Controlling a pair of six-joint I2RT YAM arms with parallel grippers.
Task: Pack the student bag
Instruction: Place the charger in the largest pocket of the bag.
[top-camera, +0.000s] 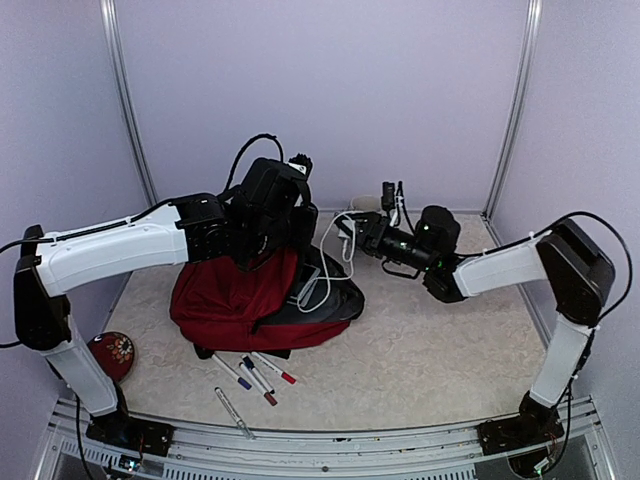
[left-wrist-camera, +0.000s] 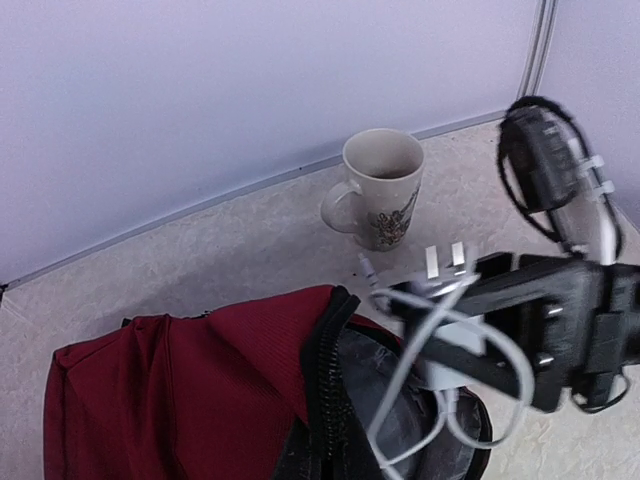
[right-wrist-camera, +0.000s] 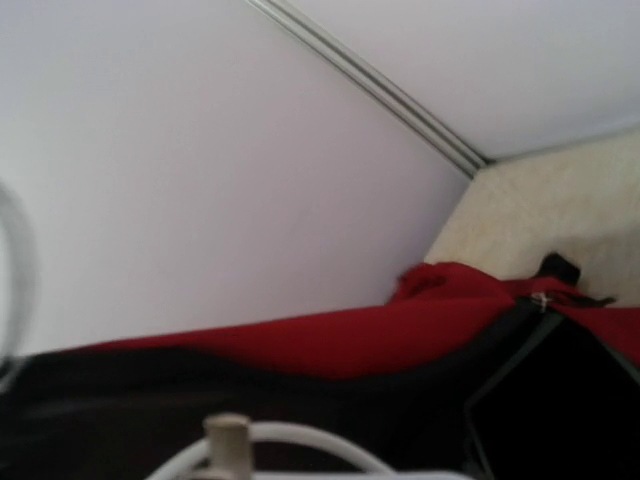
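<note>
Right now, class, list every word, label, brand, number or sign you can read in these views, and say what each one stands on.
No text can be read in any view.
mug: a drawn motif only, no legible letters.
round red object: flower pattern, no words.
pens: any print is too small to read.
student bag and white charger: no label shows.

- Bag (top-camera: 240, 300) lies left of centre on the table (top-camera: 440, 350), mouth to the right.
- Markers (top-camera: 255, 372) lie just near of it, a pen (top-camera: 232, 410) nearer still.
- Mug (left-wrist-camera: 382, 188) stands behind the bag, by the far wall.
- Charger (left-wrist-camera: 445, 268) sits in the right gripper (left-wrist-camera: 430, 335), over the mouth.
</note>
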